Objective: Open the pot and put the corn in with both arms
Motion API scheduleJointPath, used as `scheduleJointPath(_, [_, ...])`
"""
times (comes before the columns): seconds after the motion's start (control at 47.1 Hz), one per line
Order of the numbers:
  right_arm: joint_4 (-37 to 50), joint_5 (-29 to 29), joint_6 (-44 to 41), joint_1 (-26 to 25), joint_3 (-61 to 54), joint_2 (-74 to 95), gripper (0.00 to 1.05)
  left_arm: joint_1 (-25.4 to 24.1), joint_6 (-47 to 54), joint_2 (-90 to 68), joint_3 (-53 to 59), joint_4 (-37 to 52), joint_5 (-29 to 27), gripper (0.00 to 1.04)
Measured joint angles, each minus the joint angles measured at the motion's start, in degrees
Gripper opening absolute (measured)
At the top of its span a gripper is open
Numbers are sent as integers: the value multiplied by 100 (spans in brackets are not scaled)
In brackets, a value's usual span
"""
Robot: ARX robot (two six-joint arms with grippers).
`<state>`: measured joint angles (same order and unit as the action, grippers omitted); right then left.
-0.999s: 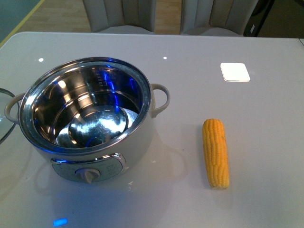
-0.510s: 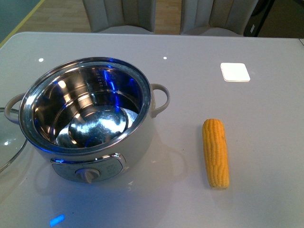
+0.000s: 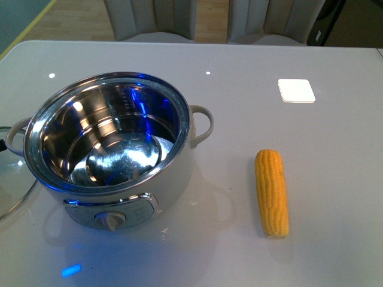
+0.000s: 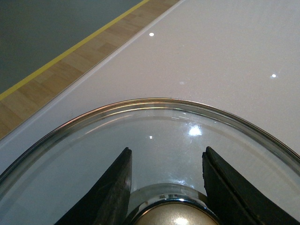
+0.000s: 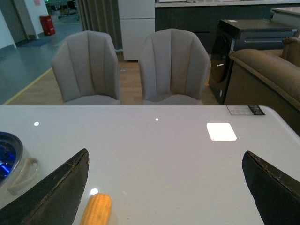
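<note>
sitting wide open, the pot [image 3: 111, 149] is standing toward the front left of the surface [image 3: 239, 119], its steel bowl bare and ready for loading. the lid [image 4: 154, 117] is out beside it at the left edge, which is making sense: out there it is leaving the pot's mouth clear. the left gripper [image 4: 166, 150] is pointing down over the glass with a finger on either side of the knob [image 4: 171, 216], and it is opening to let go of the lid. whether the lid's rim is touching the surface, i am not able to tell. toward the front right, the corn [image 3: 272, 192] is lying flat and untouched, well apart from the pot. the right gripper [image 5: 165, 157] is hovering above it, spread wide and holding nothing. it is aiming out toward the far edge, so it is going to need to dip and line up across the cob.
</note>
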<state>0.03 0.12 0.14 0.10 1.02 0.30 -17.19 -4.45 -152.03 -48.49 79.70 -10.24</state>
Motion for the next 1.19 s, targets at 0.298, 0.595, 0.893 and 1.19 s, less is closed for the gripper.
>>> scheduleJointPath(0.298, [0,-2,0,0,0,-2,96,50,-105,92,264,39,-153,99])
scheduleJointPath(0.595, [0,0,0,0,0,-2,96,52,-188,125,310,55,-173,98])
scheduleJointPath(0.893, [-2,-7,0,0,0,-9,96,-107,-249,2153,1150,-306,70,98])
scheduleJointPath(1.19, [-4,0,0,0,0,-7,96,-136,-398,3838,1364,-1211,289,98])
